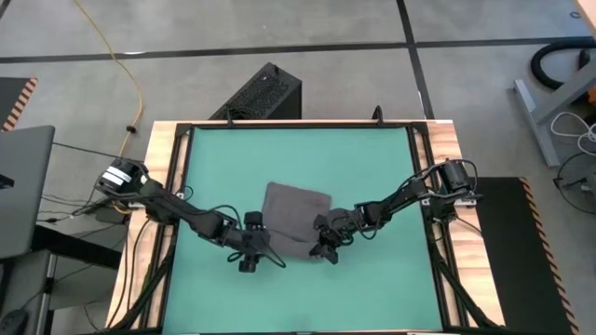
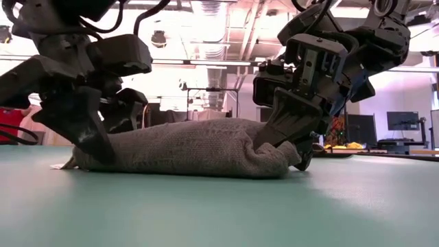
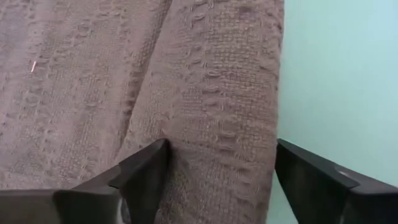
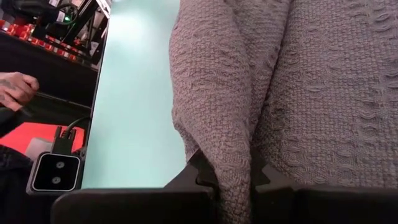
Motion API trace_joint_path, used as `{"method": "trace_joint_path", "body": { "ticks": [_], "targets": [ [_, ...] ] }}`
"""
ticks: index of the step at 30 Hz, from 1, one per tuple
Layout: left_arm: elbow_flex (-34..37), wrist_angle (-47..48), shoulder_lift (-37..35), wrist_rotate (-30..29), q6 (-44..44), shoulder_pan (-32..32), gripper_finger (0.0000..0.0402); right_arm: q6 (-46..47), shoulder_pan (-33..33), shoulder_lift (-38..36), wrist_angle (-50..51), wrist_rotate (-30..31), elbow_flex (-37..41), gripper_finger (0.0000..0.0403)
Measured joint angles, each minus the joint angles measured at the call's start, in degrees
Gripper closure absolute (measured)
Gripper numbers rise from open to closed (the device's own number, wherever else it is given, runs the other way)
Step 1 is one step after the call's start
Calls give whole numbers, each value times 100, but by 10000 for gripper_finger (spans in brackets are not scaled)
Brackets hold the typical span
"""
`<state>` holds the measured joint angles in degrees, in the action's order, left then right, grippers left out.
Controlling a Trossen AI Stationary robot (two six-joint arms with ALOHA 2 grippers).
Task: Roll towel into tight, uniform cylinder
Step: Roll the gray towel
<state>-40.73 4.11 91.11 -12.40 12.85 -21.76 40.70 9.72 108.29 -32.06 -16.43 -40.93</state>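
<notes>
The dark grey towel lies on the green mat, with its near edge rolled into a thick fold. A small white tag sticks out at its left end. My left gripper is open at the roll's left end. It straddles the rolled edge, one finger in the crease beside the roll and the other over the mat. My right gripper is shut on the roll's right end. My left gripper slants down over the rolled edge with a finger on either side; whether the finger in the crease touches the cloth, I cannot tell. My right gripper is shut against the roll, at the towel's right end. The fingers slant down from the table's right side. The towel rests on the mat.
A black frame borders the mat. A black box and a yellow cable lie beyond the far edge. A laptop sits at the left. A small camera and a person's hand show beyond the mat.
</notes>
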Motion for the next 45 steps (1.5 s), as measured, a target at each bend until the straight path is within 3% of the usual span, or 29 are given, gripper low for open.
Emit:
{"method": "trace_joint_path", "body": {
  "ticks": [4, 11, 19, 24, 27, 31, 35, 39, 42, 45],
  "targets": [
    [-2, 82, -21, 78, -20, 5, 184, -130, 0, 0, 38, -2, 0, 360],
    [-7, 491, -44, 360, 315, 167, 373, 184, -10, 0, -3, -31, -18, 331],
    [-11, 492, -48, 1918, 593, 719, 377, 336, -410, -168, 175, -1594, -98, 273],
    [-9, 540, -39, 3004, 804, 1087, 377, -293, -632, -893, 1678, -1741, -47, 234],
    [-5, 538, -37, 3463, 968, 1326, 377, -928, -661, -1594, 2697, -1019, -81, 224],
    [-5, 538, -37, 3943, 1176, 1713, 377, -1646, -182, -2290, 3316, 512, -70, 224],
    [2, 567, -35, 4520, 1444, 2153, 377, -2611, 743, -2498, 2432, 1686, -94, 224],
    [2, 618, -33, 4984, 1763, 2531, 377, -3980, 1557, -2131, 1528, 2980, -85, 222],
    [2, 731, -33, 5175, 2024, 2725, 372, -4510, 1882, -1692, 825, 3910, -100, 215],
    [2, 881, -33, 5265, 2201, 2832, 371, -4697, 1928, -1230, 539, 4397, -113, 200]
  ]
}}
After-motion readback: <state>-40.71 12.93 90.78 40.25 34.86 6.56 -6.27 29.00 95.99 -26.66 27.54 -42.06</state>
